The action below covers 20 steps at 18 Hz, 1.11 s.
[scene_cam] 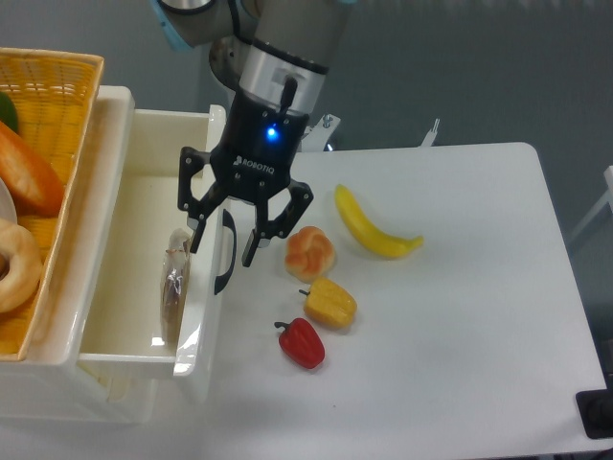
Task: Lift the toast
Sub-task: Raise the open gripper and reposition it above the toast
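The toast (174, 287), a brown slice in clear crinkly plastic, stands on edge inside the white drawer (124, 316), leaning against the inner side of the drawer's front wall. My gripper (223, 247) is open and empty. It hangs over that front wall, straddling it. The left fingertip (196, 240) is just above the top of the toast. The right fingertip (251, 255) is outside the drawer, above the table. The lower part of the toast is partly hidden by the drawer wall.
A black handle (224, 257) sits on the drawer front between my fingers. On the white table lie a round bun (310, 252), a banana (374, 230), a yellow pepper (330, 303) and a red pepper (302, 343). A wicker basket (57, 86) with breads stands at the left.
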{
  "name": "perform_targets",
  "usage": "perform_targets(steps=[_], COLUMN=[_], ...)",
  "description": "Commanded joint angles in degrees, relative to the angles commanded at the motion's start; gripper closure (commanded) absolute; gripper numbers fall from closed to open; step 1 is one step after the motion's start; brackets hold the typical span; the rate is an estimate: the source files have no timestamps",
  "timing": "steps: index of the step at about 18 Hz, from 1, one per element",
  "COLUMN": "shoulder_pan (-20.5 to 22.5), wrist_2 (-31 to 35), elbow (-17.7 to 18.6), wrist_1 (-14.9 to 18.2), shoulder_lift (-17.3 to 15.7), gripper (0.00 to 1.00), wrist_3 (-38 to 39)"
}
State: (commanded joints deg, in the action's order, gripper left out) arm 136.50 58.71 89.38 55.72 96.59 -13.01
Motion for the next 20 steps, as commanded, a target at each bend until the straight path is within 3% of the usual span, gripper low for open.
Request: perform_targets(steps=[1,3,12,15,20], shoulder_pan=[-0.18,-0.44,-0.71,0.26,2.02], wrist_2=[0.09,0.17,-0.09,-0.09,-0.09], elbow=[0.35,0.44,-0.17,-0.17,0.09], wrist_1=[0.00,0.00,-0.17,-0.35,-0.35], shoulder_lift=[-0.09,0.17,0.17,-0.09,-1.32], gripper=[0.36,0.24,0.20,0.09,0.04], wrist_3=[0.00,0.00,-0.09,-0.18,-0.09])
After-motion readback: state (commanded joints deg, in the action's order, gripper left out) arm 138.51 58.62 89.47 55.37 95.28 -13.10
